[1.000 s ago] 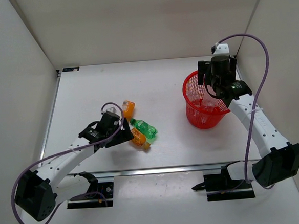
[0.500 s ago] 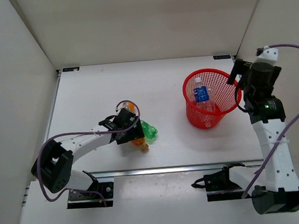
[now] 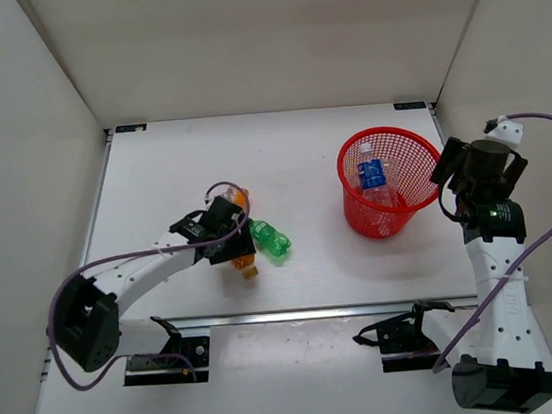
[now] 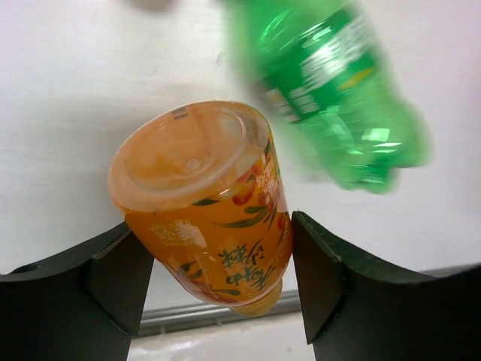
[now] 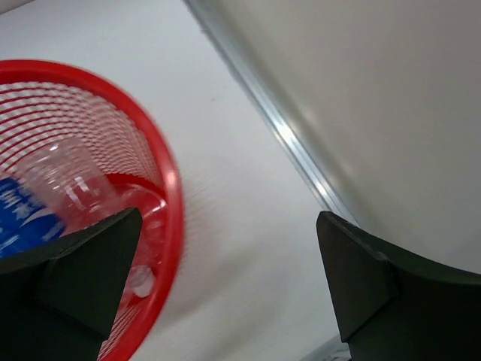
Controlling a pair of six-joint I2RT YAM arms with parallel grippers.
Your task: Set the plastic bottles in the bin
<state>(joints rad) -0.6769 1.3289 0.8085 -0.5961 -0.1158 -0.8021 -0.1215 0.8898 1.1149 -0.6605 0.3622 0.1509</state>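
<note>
Your left claw [image 4: 222,282] clamps the orange bottle [image 4: 203,195]; lift clear of the green bottle [image 4: 338,98], then cross to the bin [image 3: 376,221].

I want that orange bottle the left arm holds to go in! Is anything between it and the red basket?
Only the green bottle lies right beside the held orange bottle, on the bin's side. Nothing else visible blocks the way.

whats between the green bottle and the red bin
Nothing: the top view shows only bare table between the green bottle and the bin.
</note>
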